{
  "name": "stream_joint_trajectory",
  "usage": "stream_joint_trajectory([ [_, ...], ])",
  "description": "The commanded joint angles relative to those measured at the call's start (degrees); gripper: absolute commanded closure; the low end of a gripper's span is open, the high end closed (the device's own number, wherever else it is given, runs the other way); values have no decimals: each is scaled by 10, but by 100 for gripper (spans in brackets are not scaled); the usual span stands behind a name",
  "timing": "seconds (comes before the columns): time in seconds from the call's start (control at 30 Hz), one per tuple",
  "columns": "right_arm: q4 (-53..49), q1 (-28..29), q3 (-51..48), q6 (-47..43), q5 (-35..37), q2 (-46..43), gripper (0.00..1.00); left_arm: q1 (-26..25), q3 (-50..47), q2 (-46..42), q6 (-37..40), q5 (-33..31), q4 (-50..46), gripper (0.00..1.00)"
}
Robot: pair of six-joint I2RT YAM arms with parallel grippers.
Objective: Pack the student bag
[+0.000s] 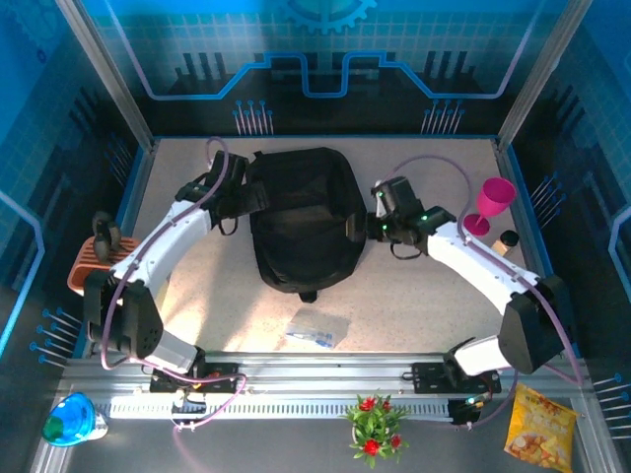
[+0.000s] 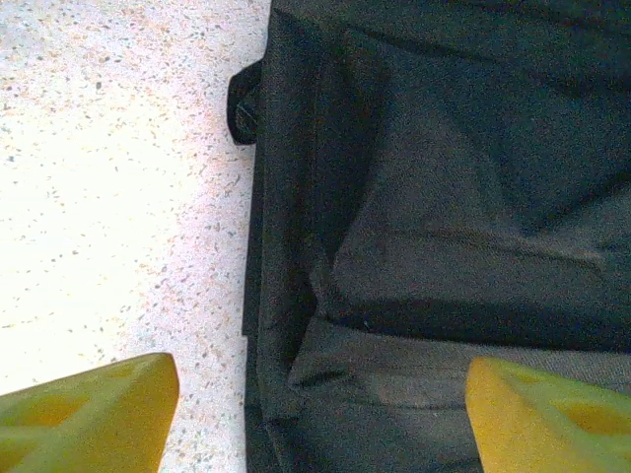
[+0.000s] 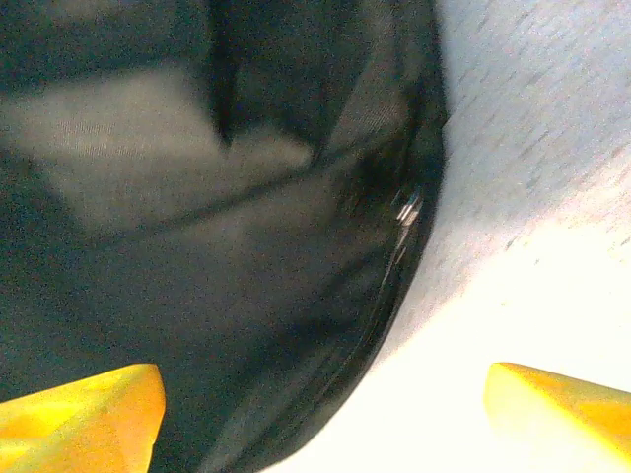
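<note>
Left claw (image 2: 320, 414) and right claw (image 3: 325, 414) gape empty astride edges of the student bag (image 1: 304, 222); slack fabric could slip a shallow pinch.

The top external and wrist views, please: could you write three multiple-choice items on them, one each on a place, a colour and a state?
1. Relative to the student bag, where does the pink goblet stand?
A. on top of it
B. to its right
C. to its left

2. What colour is the student bag?
A. red
B. black
C. white

3. How is the left end effector?
A. open, straddling the bag's edge
B. shut on a strap
C. holding the goblet

Answers:
1 B: the goblet stands apart on the bag's right side.
2 B: its fabric is black in every view.
3 A: the yellow fingers are wide apart, one over the table and one over the bag.
</note>
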Motion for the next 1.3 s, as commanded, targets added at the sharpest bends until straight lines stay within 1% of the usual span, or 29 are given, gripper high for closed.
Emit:
stream_joint_trajectory([
  [0.0,-59,59,-38,-14,31,-22,13,8,-35,-36,-12,11,8,14],
  [0.17,-60,162,-71,8,34,-14,12,11,-73,-75,-8,17,25,7],
  [0.33,-65,270,-64,21,53,43,11,13,-99,-94,-1,16,32,3],
  [0.47,-73,327,-40,29,56,98,11,16,-107,-98,3,18,31,3],
  [0.53,-78,344,-29,34,58,118,11,17,-111,-101,5,18,31,3],
  [0.63,-79,356,-24,37,51,134,11,19,-118,-106,6,20,32,2],
  [0.83,-95,359,-22,41,48,154,11,22,-123,-107,8,20,33,1],
  [0.93,-111,358,-26,46,62,158,12,23,-126,-107,9,20,34,1],
  [1.03,-132,357,-38,57,91,148,12,25,-127,-105,8,21,38,1],
  [1.13,-148,344,-68,76,120,121,12,25,-127,-100,7,23,40,1],
  [1.27,-124,295,-142,101,123,75,12,25,-125,-92,5,27,45,1],
])
